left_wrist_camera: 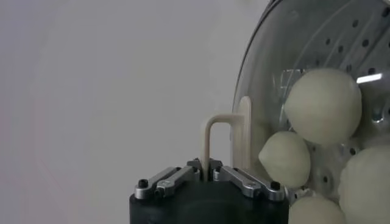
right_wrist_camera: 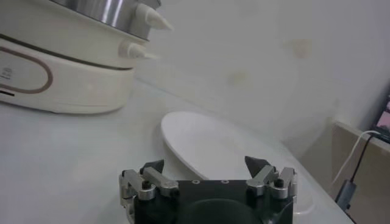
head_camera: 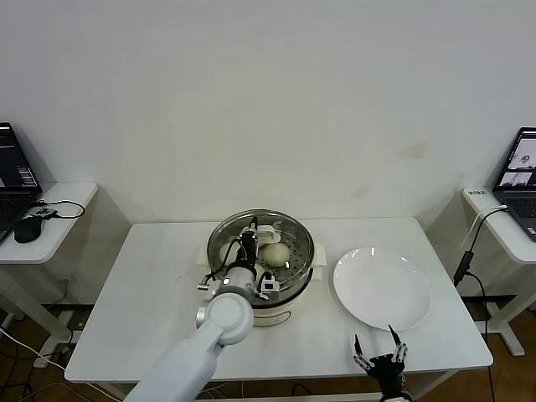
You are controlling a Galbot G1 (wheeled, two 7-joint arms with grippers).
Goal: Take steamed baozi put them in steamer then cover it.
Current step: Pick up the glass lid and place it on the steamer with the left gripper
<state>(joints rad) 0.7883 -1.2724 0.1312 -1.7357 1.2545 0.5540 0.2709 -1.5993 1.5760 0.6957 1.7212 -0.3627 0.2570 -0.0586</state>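
The left gripper [left_wrist_camera: 208, 173] is pinched shut on the cream-white bar handle [left_wrist_camera: 218, 139] of the round clear glass cover [left_wrist_camera: 268, 91] with its metal rim. In the left wrist view the handle's loop rises from between the closed fingers [left_wrist_camera: 241, 178], and the glass sits directly over the buns. The head view shows the cover [head_camera: 261, 241] lying on top of the round shiny stainless-steel steamer [head_camera: 297, 270], which stands on its cream-white electric pot base near the middle of the white worktop [head_camera: 151, 285], a little toward the far edge.

Through the glass, four smooth off-white steamed baozi [left_wrist_camera: 323, 105] show in the left wrist view on the perforated steel bottom; only one is plain in the head view [head_camera: 277, 254], the arm hiding the rest.

One flat round white plate [head_camera: 383, 287] lies bare to the right of the steamer, well inside the right edge and apart from the pot base. The right gripper [head_camera: 381, 347] hangs at the near edge of the worktop, just beside the plate's near rim, its two fingers [right_wrist_camera: 259, 165] spread wide and holding nothing.

Two laptops sit on side tables, one [head_camera: 12, 172] beyond the left edge and one [head_camera: 519, 180] beyond the right.
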